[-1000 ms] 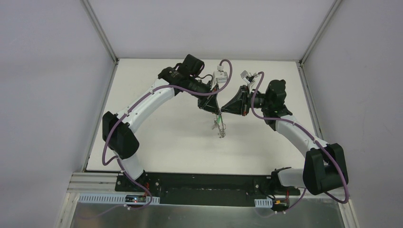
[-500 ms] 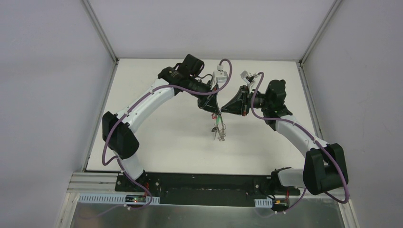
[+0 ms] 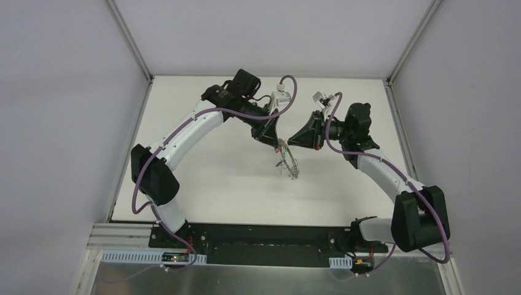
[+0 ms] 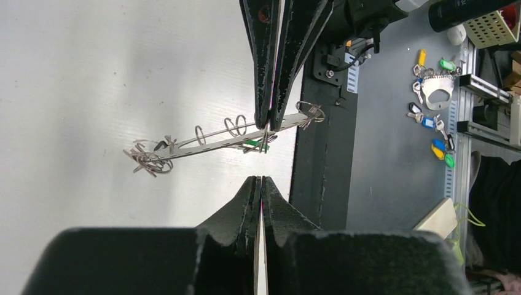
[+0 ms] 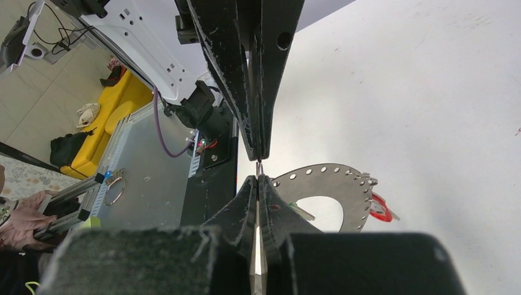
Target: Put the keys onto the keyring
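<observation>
- L gripper [image 4: 264,150]: I have it slightly open, clear of the keyring [image 4: 203,142]. The ring sticks out past the tips and looks lifted off the table [image 3: 215,184].
- R gripper [image 5: 258,167]: tips together, just beside the ring. Can't tell if anything is pinched.
- Progress (my est.): green key [image 4: 252,145] and red key [image 5: 381,209] sit at the rim. Loose keys in view beside the table, so can't tell if near done.
- Surface: plain white, matte.
- Room: grey walls [image 3: 61,123], alu frame [image 3: 129,38].
</observation>
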{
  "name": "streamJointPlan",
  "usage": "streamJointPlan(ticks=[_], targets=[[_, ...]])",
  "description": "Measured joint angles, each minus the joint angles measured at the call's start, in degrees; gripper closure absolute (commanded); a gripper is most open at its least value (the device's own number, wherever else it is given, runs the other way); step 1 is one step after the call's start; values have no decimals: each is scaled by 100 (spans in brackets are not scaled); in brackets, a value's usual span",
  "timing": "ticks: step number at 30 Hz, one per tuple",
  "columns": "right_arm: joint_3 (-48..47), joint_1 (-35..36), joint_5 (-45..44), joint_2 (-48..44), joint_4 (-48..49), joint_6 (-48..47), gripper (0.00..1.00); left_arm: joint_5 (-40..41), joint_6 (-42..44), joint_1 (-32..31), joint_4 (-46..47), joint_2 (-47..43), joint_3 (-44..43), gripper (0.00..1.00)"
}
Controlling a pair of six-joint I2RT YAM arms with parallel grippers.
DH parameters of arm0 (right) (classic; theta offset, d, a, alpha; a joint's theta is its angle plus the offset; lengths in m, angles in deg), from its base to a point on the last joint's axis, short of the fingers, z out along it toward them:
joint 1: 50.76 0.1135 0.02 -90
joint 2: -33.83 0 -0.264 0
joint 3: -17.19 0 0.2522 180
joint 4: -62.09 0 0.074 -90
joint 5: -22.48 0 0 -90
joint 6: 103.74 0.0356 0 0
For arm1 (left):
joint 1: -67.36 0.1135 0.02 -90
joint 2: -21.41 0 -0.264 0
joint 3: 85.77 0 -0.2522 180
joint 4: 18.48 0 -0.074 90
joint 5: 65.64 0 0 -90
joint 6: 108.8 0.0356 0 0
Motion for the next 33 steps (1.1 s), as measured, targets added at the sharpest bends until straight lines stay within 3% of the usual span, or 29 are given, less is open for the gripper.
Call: streamJointPlan(ticks=[15, 27, 33], targets=[[0, -2, 2, 0, -17, 0, 100, -59, -343, -2, 208, 0, 0, 75], [0, -2, 2, 0, -17, 2, 100, -192, -706, -17, 557, 168, 0, 73], [0, -2, 0, 0, -17, 2, 100, -232, -837, -48, 638, 205, 0, 78]])
